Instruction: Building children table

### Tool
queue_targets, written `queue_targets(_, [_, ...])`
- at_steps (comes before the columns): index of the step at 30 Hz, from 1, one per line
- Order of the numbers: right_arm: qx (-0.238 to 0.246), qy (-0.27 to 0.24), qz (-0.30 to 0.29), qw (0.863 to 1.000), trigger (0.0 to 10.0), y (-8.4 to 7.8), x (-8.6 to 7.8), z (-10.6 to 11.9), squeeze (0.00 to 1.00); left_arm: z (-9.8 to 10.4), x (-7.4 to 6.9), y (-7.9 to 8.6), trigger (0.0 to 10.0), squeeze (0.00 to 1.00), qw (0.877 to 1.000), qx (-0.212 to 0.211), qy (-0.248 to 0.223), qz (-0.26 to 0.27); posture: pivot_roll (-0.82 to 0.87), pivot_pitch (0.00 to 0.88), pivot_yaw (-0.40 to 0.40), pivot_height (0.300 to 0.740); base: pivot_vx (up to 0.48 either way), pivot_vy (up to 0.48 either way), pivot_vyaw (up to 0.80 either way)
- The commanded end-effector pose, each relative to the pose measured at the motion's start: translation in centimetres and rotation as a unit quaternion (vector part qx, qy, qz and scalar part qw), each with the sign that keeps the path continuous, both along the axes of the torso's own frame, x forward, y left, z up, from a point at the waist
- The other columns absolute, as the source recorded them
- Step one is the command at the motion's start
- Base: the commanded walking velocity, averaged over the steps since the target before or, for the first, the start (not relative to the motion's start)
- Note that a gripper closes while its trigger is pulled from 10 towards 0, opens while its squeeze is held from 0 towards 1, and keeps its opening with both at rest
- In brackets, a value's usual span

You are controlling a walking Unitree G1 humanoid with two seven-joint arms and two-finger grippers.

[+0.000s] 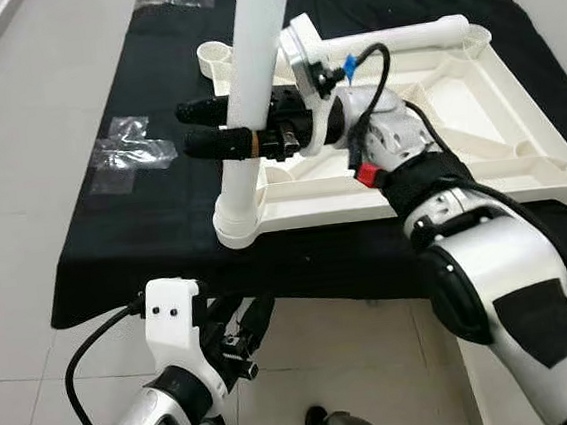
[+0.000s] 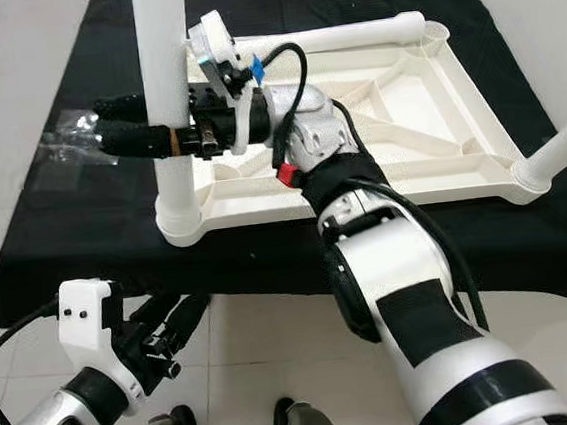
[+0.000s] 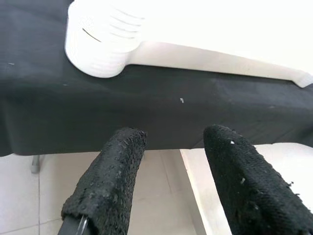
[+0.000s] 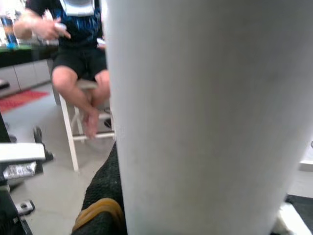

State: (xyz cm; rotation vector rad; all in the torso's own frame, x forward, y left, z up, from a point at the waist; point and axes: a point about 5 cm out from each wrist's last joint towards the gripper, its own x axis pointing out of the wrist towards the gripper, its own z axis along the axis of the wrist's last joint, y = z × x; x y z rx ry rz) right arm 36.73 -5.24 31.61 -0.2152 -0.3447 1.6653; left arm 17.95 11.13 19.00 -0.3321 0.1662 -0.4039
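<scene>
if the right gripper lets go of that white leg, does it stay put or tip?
Probably stays: the white leg leans to the right with its foot in the corner socket of the tabletop, though how firmly it is seated can't be judged. It looks like stiff plastic, and smooth, so the right gripper may slip along it.

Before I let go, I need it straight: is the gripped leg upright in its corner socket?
No: the white leg leans to the right from the corner socket of the tabletop, with the right gripper shut around it.
</scene>
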Motion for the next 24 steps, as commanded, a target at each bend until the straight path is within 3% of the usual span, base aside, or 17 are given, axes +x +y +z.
queue_targets(1, [-0.067,0.032,-0.03,0.997,10.0,-0.7,0.5,-3.4,0.0,-0.5,0.0,0.1,10.0,0.0,1.0,0.001,0.012,0.003,0.2,0.278,-0.132,0.74,0.0,0.0,0.0])
queue_targets(3, [-0.091,0.032,-0.064,0.993,10.0,-0.9,0.8,-4.0,0.0,-0.5,0.2,0.1,10.0,0.0,1.0,0.004,0.01,0.001,0.2,0.271,-0.132,0.74,0.0,0.0,0.0])
queue_targets(7, [-0.093,0.041,-0.107,0.989,10.0,-0.6,1.3,-4.2,0.0,-0.5,0.3,0.1,10.0,0.0,1.0,0.006,0.007,0.001,0.2,0.27,-0.132,0.74,0.0,0.0,0.0])
queue_targets(8, [-0.092,0.06,-0.152,0.982,10.0,-0.5,1.8,-4.2,0.0,-0.4,0.4,0.1,10.0,0.0,1.0,0.004,0.006,0.001,0.19,0.266,-0.135,0.74,0.0,0.0,0.0])
queue_targets(13, [-0.092,0.071,-0.184,0.976,10.0,-0.4,2.2,-4.5,0.0,-0.4,0.4,0.0,10.0,0.0,1.0,0.005,0.006,0.001,0.19,0.265,-0.137,0.74,0.0,0.0,0.0])
queue_targets(14, [-0.084,0.086,-0.224,0.967,10.0,-0.4,2.6,-4.6,0.0,-0.4,0.4,0.1,10.0,0.0,1.0,0.006,0.005,0.002,0.19,0.268,-0.142,0.74,0.0,0.0,0.0])
queue_targets(20, [-0.04,0.103,-0.313,0.943,10.0,-1.2,3.6,-4.5,0.0,-0.4,0.5,0.1,10.0,0.0,1.0,0.01,0.003,0.006,0.19,0.272,-0.141,0.74,0.0,0.0,0.0])
queue_targets(21, [-0.028,0.11,-0.356,0.927,10.0,-1.8,4.0,-4.7,0.0,-0.4,0.5,0.2,10.0,0.0,1.0,0.008,0.004,0.006,0.19,0.273,-0.14,0.74,0.0,0.0,0.0])
queue_targets(24, [-0.012,0.113,-0.416,0.902,10.0,-2.6,4.5,-4.9,0.0,-0.4,0.6,0.2,10.0,0.0,1.0,0.009,0.002,0.006,0.18,0.274,-0.138,0.74,0.0,0.0,0.0])
